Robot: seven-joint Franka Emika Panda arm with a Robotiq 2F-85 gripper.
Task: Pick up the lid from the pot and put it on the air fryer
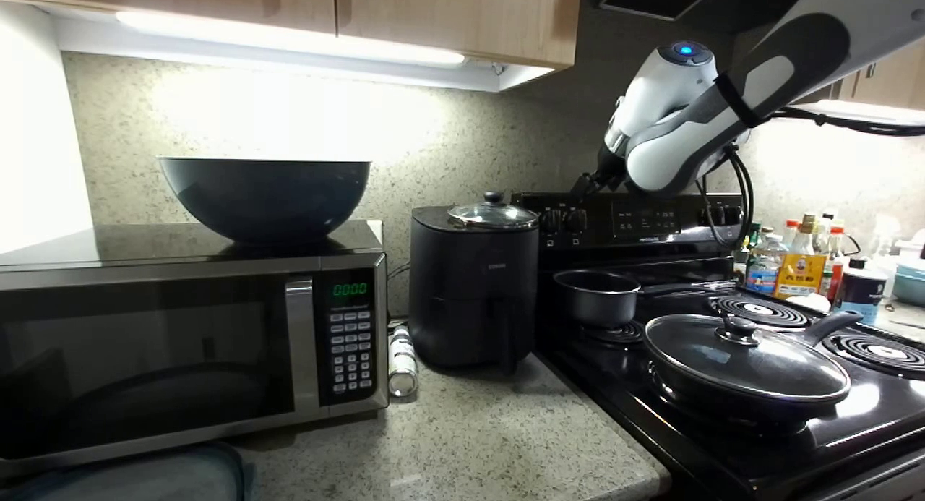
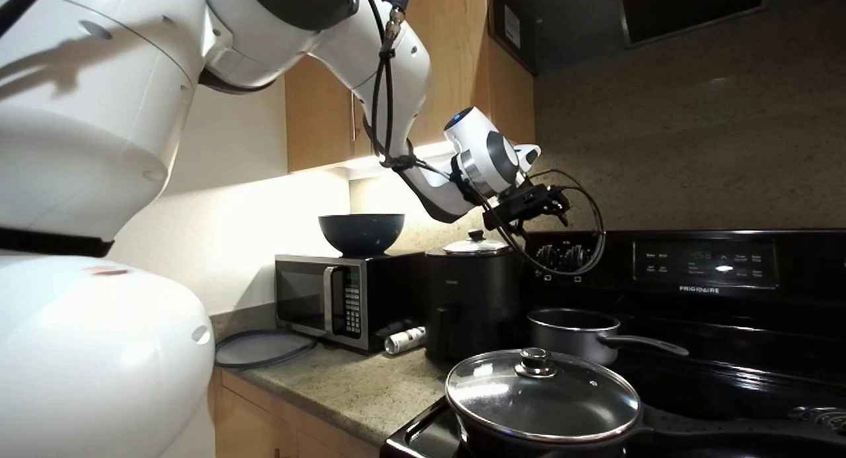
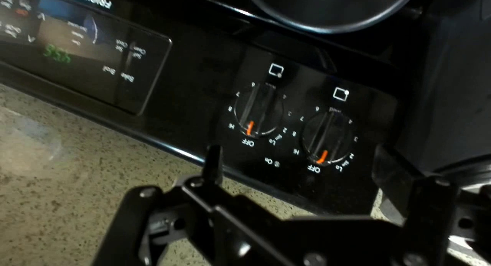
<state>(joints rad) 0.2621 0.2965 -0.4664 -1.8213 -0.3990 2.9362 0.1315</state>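
Lid (image 1: 493, 215), small, round, glass with a shiny rim and dark centre knob: lay on top of the air fryer (image 1: 470, 284), knob upward, towards the side nearer the stove (image 1: 621, 374).
Air fryer, matte black, rounded, front drawer handle: stood upright on the table (image 1: 477, 443), between the microwave (image 1: 144, 349) and the stove.
Pot (image 1: 596, 309), small, single long handle: sat on a back coil (image 1: 618, 334) of the stove, near the air fryer, inner wall showing.
Gripper (image 3: 297, 154), black: jaws stood wide apart, two knobs (image 3: 259, 110) of the control panel (image 1: 643, 219) in sight beyond the gap. It hung near the panel's top edge, at the end nearer the air fryer, apart from the lid.
Pan (image 1: 712, 401), wide, dark, long-handled: stood at the front of the stove under a large glass lid (image 1: 751, 364).
Microwave, steel and black, keypad and lit display: rested on the table.
Bowl (image 1: 267, 197), large, dark bluish: sat upright on the microwave.
Cylinder (image 1: 402, 364), white with dark print: lay on its side between microwave and air fryer.
Flat piece (image 2: 264, 349), blue-rimmed: lay on the table in front of the microwave.
Bottles (image 1: 798, 262), several, some red-capped: stood beyond the stove.
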